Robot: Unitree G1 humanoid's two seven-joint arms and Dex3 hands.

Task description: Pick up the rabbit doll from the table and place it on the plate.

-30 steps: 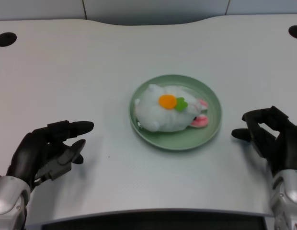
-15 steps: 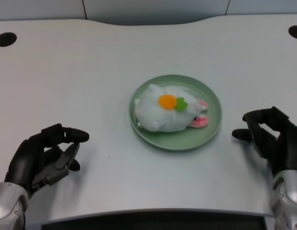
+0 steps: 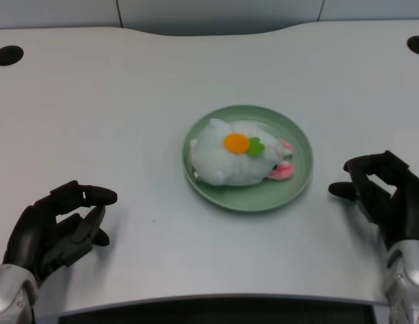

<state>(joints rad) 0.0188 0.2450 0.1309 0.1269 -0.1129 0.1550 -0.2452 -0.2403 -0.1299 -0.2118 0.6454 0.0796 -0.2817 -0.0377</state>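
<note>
The black many-fingered left hand point(image 3: 55, 226) sits at the near edge of the white surface point(image 3: 128, 101), well to the near-left of the round pale-green plate point(image 3: 299, 177). Its fingers point(image 3: 88, 196) are loosely curled with gaps between them and grasp nothing; the thumb side points toward the plate, and the silver forearm runs off the lower-left corner. No part of the hand touches the plate or anything on it.

Farther out, roughly mid-surface, the plate carries the soft white rabbit doll with an orange carrot patch and pink ears point(image 3: 233, 160). The doll lies on its side wholly inside the plate's rim, its pink ears toward the plate's right edge, and nothing holds it.

Judged from this layout, the task looks essentially complete: the doll is off the surface and resting on the plate, and the hand is free and well apart from it. What seems left is at most settling the arm at rest; the doll looks stable and not overhanging the rim.

Beyond the plate, 2 dark round holes point(image 3: 8, 55) mark the surface's far corners.
</note>
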